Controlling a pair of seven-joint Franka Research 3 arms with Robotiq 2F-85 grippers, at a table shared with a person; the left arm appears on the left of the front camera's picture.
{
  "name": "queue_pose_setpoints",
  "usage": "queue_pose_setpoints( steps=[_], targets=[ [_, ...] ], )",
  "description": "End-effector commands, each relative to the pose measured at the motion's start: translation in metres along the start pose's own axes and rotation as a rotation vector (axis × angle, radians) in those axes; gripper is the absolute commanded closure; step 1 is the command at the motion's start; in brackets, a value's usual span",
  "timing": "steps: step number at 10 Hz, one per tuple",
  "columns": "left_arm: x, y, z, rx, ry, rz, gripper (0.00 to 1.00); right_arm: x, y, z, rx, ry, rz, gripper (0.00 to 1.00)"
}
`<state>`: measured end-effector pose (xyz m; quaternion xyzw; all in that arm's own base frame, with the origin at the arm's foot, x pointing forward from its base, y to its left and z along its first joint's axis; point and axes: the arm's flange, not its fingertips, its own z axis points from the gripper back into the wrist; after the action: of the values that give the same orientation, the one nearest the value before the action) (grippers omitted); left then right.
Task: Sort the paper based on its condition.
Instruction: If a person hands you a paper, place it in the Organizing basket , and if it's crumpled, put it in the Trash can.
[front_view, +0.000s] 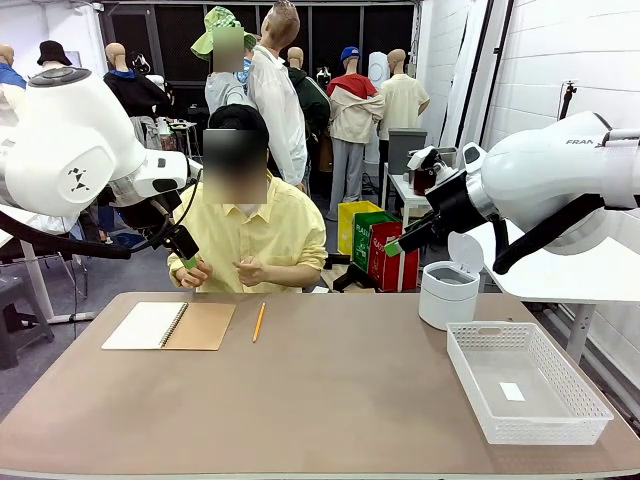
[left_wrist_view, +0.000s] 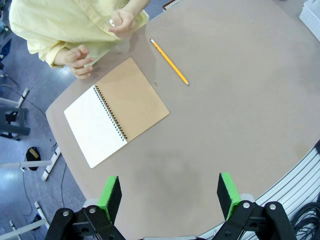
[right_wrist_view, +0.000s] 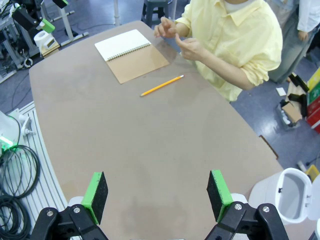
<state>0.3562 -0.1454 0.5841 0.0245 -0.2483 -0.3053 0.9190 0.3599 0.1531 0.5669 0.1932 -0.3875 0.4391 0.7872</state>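
Two claws hang over the brown counter, each with its green-padded fingers spread wide and nothing between them. The left claw is at the upper left of the front view and the right claw at the upper right.

As for the loose white paper to be sorted, the one white sheet I can make out is the exposed page of the open spiral-bound notebook with a brown kraft cover, at the left centre of that view. The person's hands hover just past its far edge. One of them holds something small and white.

The notebook lies almost straight below the left claw. In the left wrist view it sits up and to the left of the finger gap, its wire spine running diagonally from upper left to lower right. In the front view its long axis runs left to right.

The left arm is plainly the nearer. The right claw is well apart from the notebook, over bare counter to the left of the round white lidded bin.

A yellow pencil lies just right of the notebook.

My judgement is that any sheet freed there falls to the left claw first.
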Motion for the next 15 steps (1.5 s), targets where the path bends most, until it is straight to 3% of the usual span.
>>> queue_pose_setpoints(
  steps=[1, 15],
  targets=[
    [0.0, 0.0007, 0.0011, 0.001, -0.006, 0.002, 0.0, -0.0003, -0.0005, -0.0023, 0.015, -0.002, -0.011, 0.0],
    [0.0, 0.0007, 0.0011, 0.001, -0.006, 0.002, 0.0, -0.0003, -0.0005, -0.0023, 0.015, -0.002, -0.011, 0.0]
  ],
)
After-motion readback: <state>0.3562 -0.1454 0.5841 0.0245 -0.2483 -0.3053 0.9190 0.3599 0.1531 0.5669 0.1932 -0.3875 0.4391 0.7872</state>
